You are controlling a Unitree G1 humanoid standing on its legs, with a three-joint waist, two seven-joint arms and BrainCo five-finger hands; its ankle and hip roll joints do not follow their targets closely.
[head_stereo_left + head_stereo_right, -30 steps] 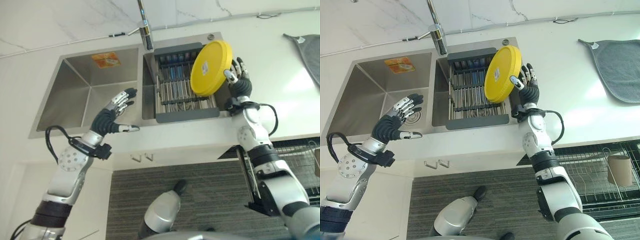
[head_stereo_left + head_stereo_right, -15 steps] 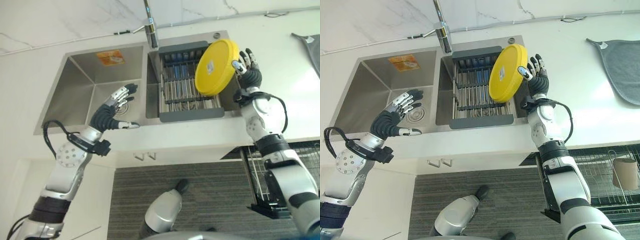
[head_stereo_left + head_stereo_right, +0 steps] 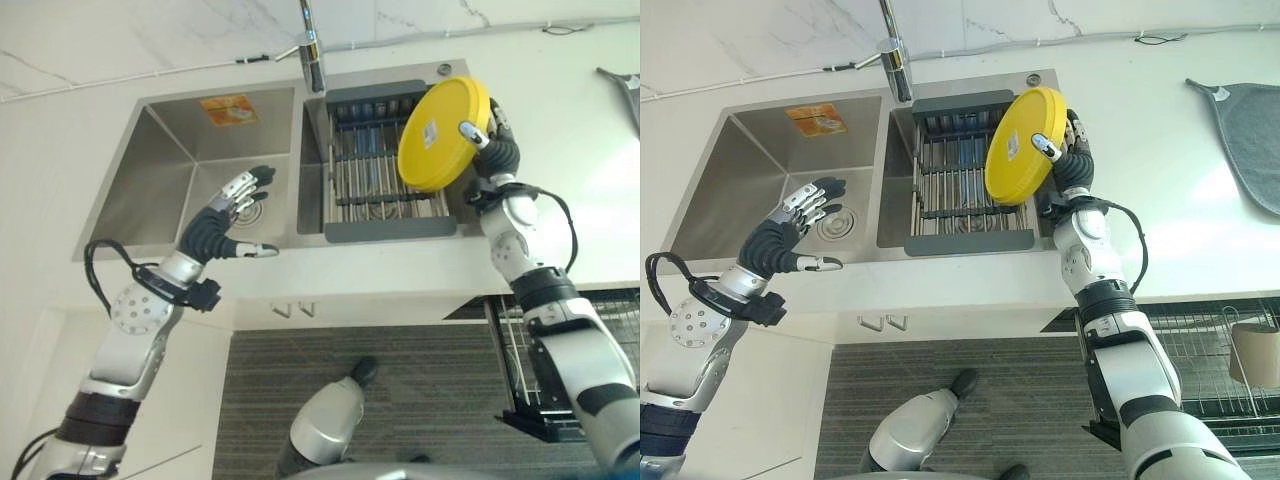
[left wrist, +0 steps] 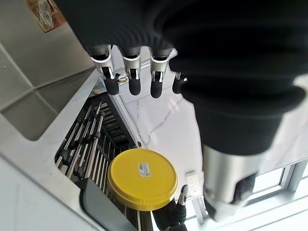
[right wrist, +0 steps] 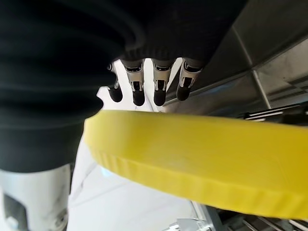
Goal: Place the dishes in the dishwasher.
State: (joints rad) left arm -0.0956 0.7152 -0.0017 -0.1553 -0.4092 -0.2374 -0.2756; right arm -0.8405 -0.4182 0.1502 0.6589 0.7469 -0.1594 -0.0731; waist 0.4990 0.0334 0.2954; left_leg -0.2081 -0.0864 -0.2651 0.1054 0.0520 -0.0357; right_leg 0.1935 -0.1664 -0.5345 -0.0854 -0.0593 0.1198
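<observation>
Left eye view shows a double steel sink (image 3: pixel 180 170) set into a white surface (image 3: pixel 560 150), with a tap (image 3: pixel 312 45) standing at the back between the two basins. The right basin holds a dark-framed dish rack (image 3: pixel 385 175) with metal tines. The right hand (image 3: pixel 490 140) is open around a yellow plate (image 3: pixel 443 135) that stands on edge, tilted, in the right end of that rack; its thumb lies across the plate's face near the rim while the fingers sit behind the plate. Right wrist view has the plate's thick yellow rim (image 5: pixel 202 163) running just under the dark-tipped fingers (image 5: pixel 138 94), which reach out past it, fairly straight. The plate bears a small white label (image 3: pixel 1011 148) on its face.

The left hand (image 3: pixel 222 220) hovers over the front edge of the left basin, holding nothing, fingers spread and relaxed, thumb pointing out along the sink's front rim. An orange sticker (image 3: pixel 228 109) lies on the back wall of the left basin, and a round drain (image 3: pixel 832 222) sits in its floor near the left hand's fingertips. A grey cloth (image 3: pixel 1250 130) rests on the surface well to the right of the sink. Below the surface on the right, a wire rack (image 3: pixel 1200 370) stands open with a beige cup (image 3: pixel 1252 352) in it.
</observation>
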